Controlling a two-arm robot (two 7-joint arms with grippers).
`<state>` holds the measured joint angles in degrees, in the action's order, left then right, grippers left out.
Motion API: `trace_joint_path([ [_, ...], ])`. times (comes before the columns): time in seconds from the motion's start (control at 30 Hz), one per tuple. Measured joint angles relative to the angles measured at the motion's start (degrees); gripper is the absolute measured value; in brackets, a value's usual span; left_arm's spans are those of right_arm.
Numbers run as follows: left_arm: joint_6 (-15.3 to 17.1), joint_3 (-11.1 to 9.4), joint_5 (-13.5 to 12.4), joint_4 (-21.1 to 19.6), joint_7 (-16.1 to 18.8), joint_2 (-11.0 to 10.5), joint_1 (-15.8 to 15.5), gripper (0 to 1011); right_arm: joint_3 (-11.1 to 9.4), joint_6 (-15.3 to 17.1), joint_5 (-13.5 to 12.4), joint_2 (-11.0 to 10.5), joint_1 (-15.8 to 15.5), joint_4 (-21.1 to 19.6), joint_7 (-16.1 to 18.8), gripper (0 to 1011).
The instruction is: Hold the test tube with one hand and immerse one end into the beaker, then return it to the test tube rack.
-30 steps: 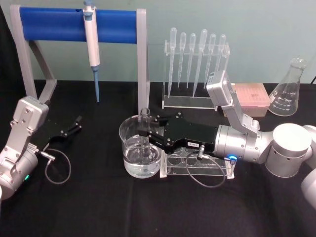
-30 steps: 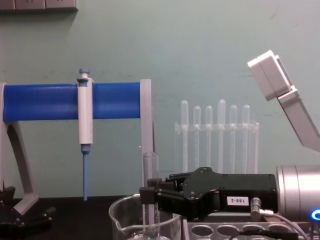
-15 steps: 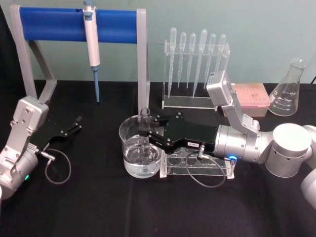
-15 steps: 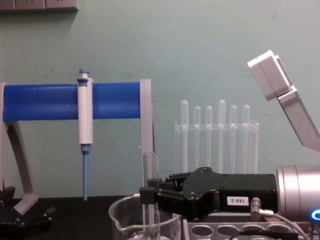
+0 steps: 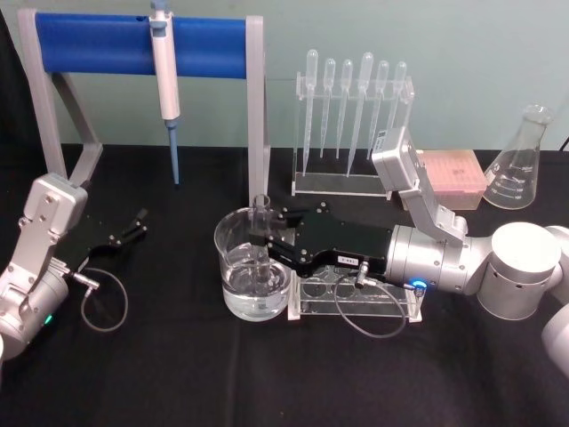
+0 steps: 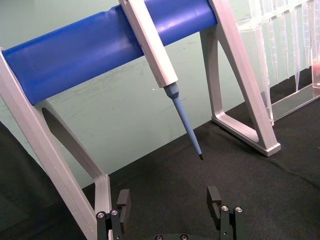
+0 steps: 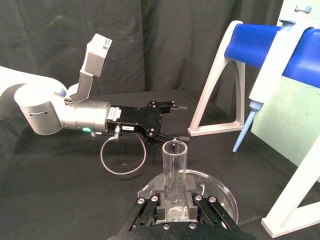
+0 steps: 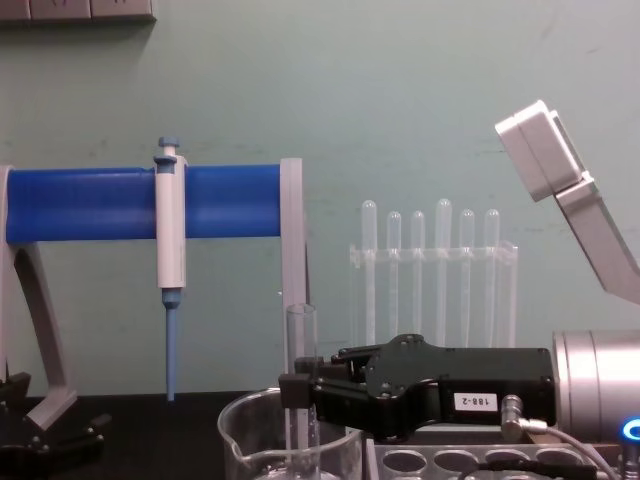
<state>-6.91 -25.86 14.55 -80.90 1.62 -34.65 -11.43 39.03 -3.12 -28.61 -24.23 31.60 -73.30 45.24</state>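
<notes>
The test tube stands upright with its lower end in the water of the beaker. My right gripper, black with a white number label, reaches in from the right and is shut on the tube's middle. From the chest view the tube rises above the beaker, with the right gripper holding it at rim height. The right wrist view looks down along the tube between the fingers. My left gripper rests open at the table's left, its fingers wide apart.
A blue bar stand holding a blue-tipped pipette spans the back left. A rack of thin pipettes, a pink box and a conical flask line the back right. A clear holed rack lies under my right wrist.
</notes>
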Motion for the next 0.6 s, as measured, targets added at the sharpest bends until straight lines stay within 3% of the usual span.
trace_joint_path([
  [0.6,0.0,0.0,0.0,0.0,0.0,0.0,0.0,1000,0.0,0.0,0.0,0.0,0.2,0.0,0.3,233],
])
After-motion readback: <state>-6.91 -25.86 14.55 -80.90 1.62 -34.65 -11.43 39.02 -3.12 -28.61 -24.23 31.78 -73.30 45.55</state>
